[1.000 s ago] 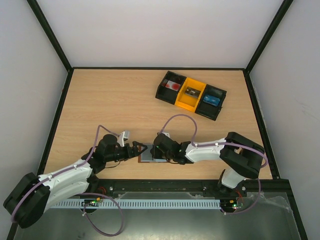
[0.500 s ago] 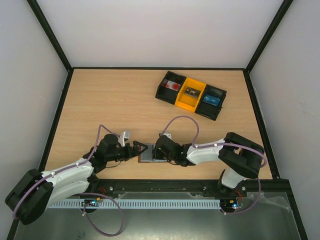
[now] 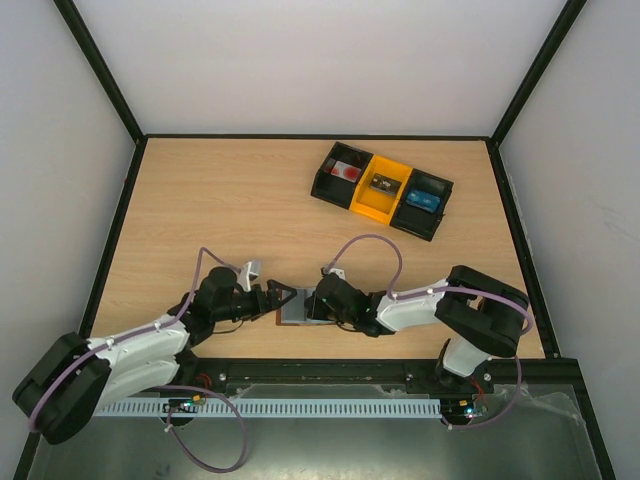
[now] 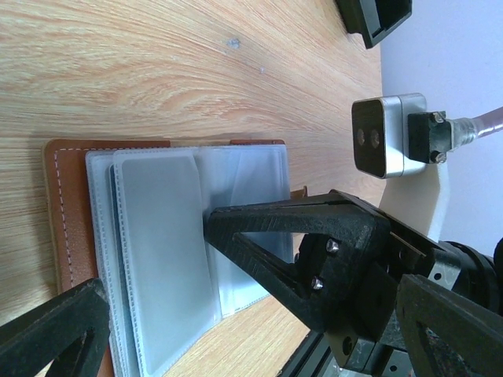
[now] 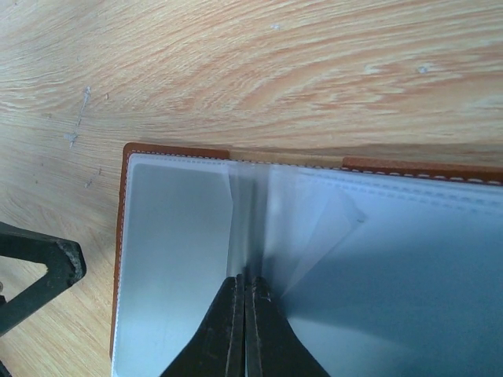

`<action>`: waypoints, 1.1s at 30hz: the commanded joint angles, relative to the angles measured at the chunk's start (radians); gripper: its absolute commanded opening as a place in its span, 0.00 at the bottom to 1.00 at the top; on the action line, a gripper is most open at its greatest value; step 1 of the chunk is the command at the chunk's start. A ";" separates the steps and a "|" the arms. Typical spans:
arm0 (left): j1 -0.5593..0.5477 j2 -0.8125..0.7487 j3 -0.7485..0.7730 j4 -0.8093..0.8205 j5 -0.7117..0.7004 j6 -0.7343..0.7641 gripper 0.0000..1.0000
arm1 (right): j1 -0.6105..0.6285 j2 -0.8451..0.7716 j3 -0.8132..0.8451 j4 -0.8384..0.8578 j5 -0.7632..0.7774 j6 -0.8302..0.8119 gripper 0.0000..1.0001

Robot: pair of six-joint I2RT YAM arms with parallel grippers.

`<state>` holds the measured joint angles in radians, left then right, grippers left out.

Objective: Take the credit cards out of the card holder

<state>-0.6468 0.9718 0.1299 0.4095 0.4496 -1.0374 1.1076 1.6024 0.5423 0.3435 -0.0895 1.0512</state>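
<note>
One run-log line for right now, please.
card holder open flat | no credit cards visible in sleeves | right gripper shut at centre fold | left gripper open beside holder

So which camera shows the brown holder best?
The left wrist view: the open holder lies nearly whole there, brown edge and clear sleeves, with only the right end effector across part of it. The right wrist view is closer but cuts off its right and lower parts. The top view shows it tiny between the arms.
</note>
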 commanded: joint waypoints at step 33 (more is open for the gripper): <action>-0.002 0.176 0.056 0.156 0.031 0.006 1.00 | 0.008 0.031 -0.036 0.004 -0.001 0.019 0.02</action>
<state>-0.6468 1.1339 0.1677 0.5343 0.4732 -1.0481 1.1076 1.6073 0.5282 0.3801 -0.0963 1.0634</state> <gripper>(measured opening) 0.999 0.022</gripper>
